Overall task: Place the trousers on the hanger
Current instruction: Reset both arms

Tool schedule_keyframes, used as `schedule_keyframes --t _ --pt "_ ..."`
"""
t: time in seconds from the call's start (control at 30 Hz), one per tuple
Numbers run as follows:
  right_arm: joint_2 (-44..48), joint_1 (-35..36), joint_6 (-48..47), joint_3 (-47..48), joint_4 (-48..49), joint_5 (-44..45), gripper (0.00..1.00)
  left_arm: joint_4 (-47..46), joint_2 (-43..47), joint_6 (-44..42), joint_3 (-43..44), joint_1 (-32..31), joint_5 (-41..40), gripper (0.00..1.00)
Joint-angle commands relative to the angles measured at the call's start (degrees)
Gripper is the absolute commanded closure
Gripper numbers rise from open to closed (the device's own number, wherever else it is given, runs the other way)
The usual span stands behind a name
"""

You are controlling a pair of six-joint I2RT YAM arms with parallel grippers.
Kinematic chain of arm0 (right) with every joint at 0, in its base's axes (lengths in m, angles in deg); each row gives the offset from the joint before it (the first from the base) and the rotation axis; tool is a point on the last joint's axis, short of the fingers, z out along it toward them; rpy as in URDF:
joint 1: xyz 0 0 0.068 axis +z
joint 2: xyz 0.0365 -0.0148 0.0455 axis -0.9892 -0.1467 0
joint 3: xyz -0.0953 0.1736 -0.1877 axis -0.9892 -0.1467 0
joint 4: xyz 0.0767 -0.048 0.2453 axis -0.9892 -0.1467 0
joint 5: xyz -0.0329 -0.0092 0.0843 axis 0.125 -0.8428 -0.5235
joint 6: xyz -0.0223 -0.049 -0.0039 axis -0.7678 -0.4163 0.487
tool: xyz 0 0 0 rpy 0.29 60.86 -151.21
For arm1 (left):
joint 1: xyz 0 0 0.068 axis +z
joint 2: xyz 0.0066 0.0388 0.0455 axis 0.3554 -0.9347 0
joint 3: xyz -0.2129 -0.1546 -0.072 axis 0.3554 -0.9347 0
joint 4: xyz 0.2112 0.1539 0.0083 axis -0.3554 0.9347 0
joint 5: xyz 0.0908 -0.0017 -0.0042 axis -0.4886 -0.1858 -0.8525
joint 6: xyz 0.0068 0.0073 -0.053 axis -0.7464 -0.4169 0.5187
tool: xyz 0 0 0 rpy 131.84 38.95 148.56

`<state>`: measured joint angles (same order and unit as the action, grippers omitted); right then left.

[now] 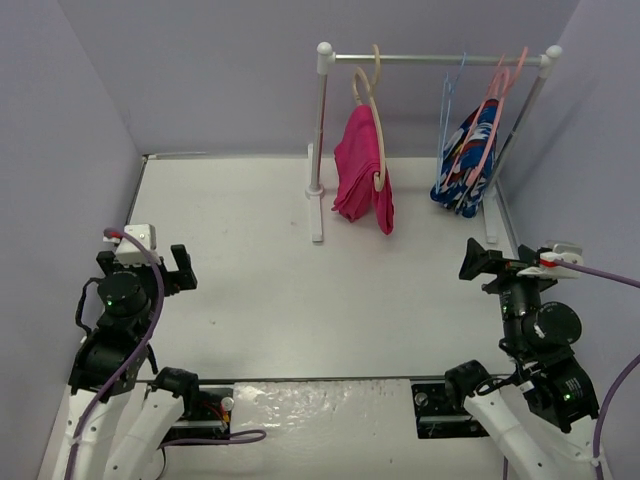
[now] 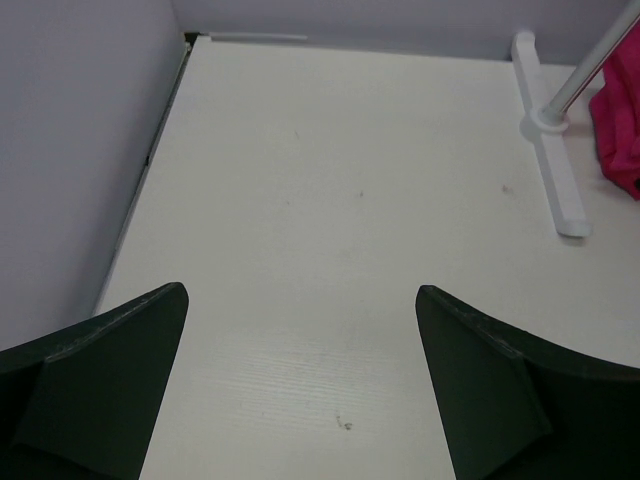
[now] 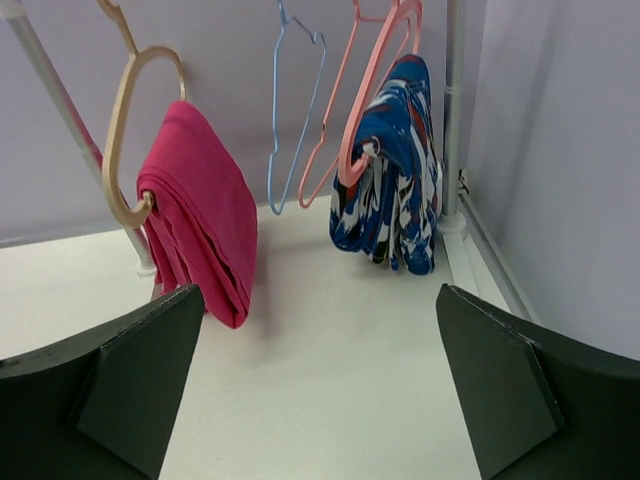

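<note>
Magenta trousers (image 1: 362,180) hang folded over a beige hanger (image 1: 374,120) on a clothes rail (image 1: 435,59); both robot claws are empty.
The hanger's hook sits over the rail at the far side of the white tabletop (image 1: 260,270), left of a blue patterned garment (image 1: 465,160). The left claw (image 2: 300,300) and the right claw (image 3: 320,300) are each spread wide, gripping nothing, well apart from the rail.

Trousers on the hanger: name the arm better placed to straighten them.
Probably right. The right gripper, open, faces the trousers draped over the beige hanger and sits nearer them; the left gripper, also open, faces mostly bare table.
</note>
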<state>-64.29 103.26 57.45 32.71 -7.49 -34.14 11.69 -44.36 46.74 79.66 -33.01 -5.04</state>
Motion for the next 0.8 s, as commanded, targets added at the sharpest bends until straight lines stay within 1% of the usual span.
schedule_keyframes --t 0.0,0.17,0.4,0.77 --pt "1.2 0.16 -1.26 -3.03 4.23 1.61 0.0 -5.15 0.76 1.26 -4.29 0.53 -1.87 0.03" --pt "2.49 0.72 -1.06 -4.6 5.0 2.4 0.0 -7.55 1.92 0.8 -6.94 0.59 -3.48 0.03" --pt "2.71 0.89 -0.29 -5.62 5.68 2.81 0.0 -5.14 -0.48 1.5 -6.78 0.58 -3.64 0.03" --pt "1.2 0.9 -0.12 -5.78 5.95 2.45 0.0 -5.76 -1.13 1.94 -6.96 1.46 -2.48 0.03"
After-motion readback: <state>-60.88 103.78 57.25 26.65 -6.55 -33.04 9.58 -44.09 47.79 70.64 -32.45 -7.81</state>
